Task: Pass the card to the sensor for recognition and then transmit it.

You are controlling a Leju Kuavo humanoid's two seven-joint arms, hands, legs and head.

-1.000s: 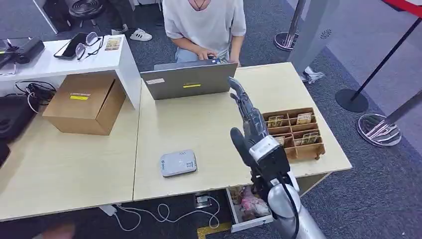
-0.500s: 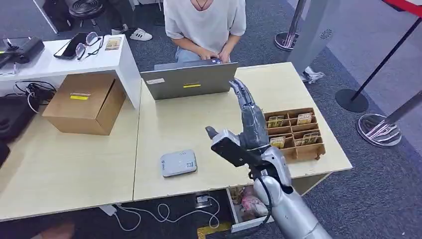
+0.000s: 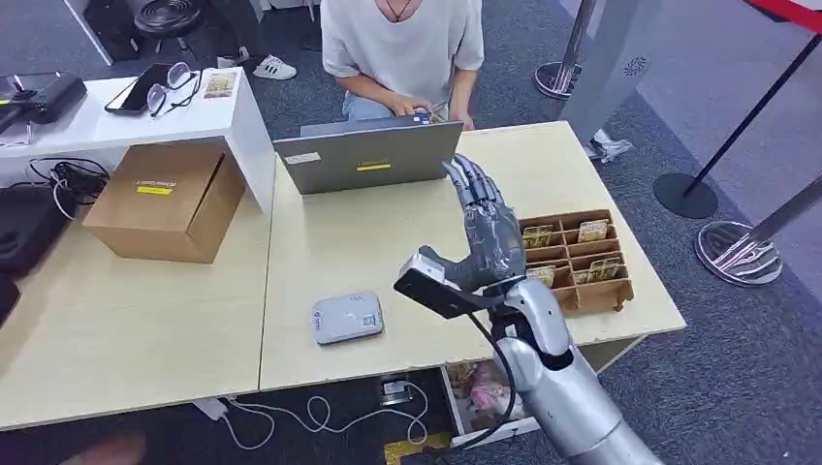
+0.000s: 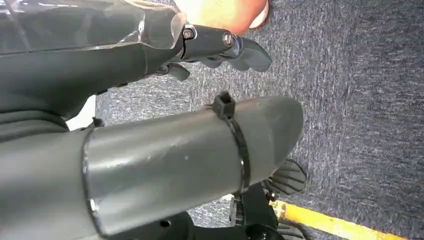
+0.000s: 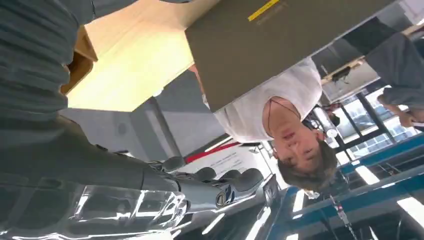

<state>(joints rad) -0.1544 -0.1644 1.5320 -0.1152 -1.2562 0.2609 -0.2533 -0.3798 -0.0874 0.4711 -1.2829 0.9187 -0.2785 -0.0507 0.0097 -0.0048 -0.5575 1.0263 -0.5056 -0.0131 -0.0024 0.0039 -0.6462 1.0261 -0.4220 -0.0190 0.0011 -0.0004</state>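
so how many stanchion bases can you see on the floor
3: one by the post behind the desk, a chrome one at far right, and a black one nearer the card tray. Others may sit outside the frame.

A grey laptop (image 3: 366,155) stands open at the far edge of the pale wooden table (image 3: 388,232), with a person in a white T-shirt (image 3: 399,44) seated behind it. A brown cardboard box (image 3: 165,199) sits to the left, beside a white shelf (image 3: 194,111) carrying glasses (image 3: 170,85) and a black phone (image 3: 139,87). White cables (image 3: 310,415) lie on the grey carpet (image 3: 737,368).
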